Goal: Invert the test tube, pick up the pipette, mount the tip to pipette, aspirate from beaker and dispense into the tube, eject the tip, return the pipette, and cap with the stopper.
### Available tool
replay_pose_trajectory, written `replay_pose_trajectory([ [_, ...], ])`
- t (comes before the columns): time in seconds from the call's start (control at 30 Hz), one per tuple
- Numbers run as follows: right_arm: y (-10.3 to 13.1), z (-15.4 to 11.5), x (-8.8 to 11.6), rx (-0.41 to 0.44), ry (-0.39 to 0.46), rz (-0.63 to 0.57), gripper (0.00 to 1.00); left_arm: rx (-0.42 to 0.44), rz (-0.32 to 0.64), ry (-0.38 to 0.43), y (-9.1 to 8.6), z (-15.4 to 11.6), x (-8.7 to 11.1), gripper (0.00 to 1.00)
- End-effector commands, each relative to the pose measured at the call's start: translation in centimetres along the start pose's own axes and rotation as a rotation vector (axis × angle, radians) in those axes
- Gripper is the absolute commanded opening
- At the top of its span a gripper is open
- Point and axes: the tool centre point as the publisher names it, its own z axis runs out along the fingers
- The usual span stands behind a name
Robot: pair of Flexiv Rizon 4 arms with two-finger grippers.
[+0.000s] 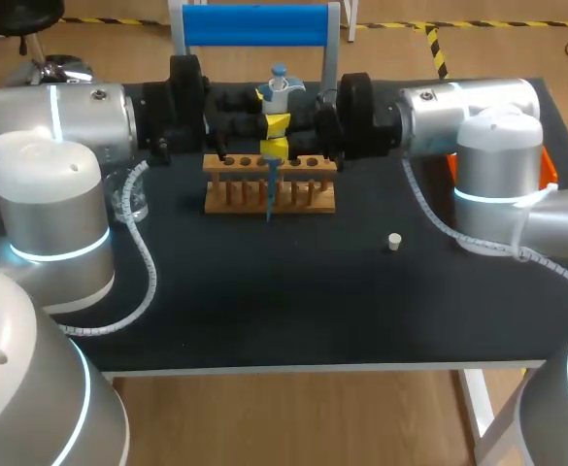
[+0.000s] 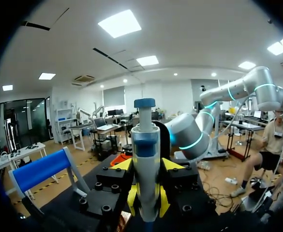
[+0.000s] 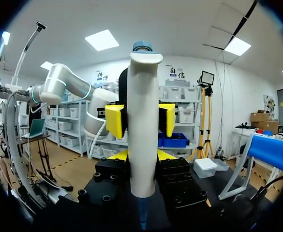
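1. Both arms met at the back of the table (image 1: 293, 301), just behind the wooden rack (image 1: 308, 197).
2. The pipette (image 1: 279, 89) stood upright between them. The left claw (image 1: 277, 122) was pinching it higher up and the right claw (image 1: 274, 148) was clamped on just below.
3. Its blue tip (image 1: 267, 194) pointed down in mid-air. It was not in a hole, and the rack front hid none of it.
4. The beaker (image 1: 128, 199) sat off to the rack's left, half hidden by the left arm.
5. The small white stopper (image 1: 393, 242) lay alone, well apart from the rack on its right.
6. An orange thing (image 1: 548, 165) peeked out behind the right arm, and a blue-barred frame (image 1: 254, 24) stood at the far edge.
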Motion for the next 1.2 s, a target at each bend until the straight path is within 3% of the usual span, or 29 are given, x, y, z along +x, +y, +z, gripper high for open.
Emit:
replay_pose_trajectory([
  [0.03,0.1,-0.5,0.1,0.004,0.001,-0.002,0.0,0.003,0.001,0.0,0.1,0.0,0.0,1.0],
  [0.3,-0.2,-3.0,0.4,0.031,0.004,-0.01,0.0,0.003,0.001,0.0,0.1,0.0,0.0,1.0],
  [0.5,-0.4,-6.6,0.3,0.035,0.025,-0.008,0.0,0.003,0.001,0.0,0.1,0.0,0.0,1.0],
  [0.9,0.8,-17.0,1.1,0.034,0.043,-0.044,0.0,0.003,0.001,0.0,0.1,0.0,0.0,1.0],
  [1.2,2.8,-24.8,1.1,0.064,-0.018,-0.072,0.0,0.003,0.001,0.0,0.1,0.0,0.0,1.0],
])
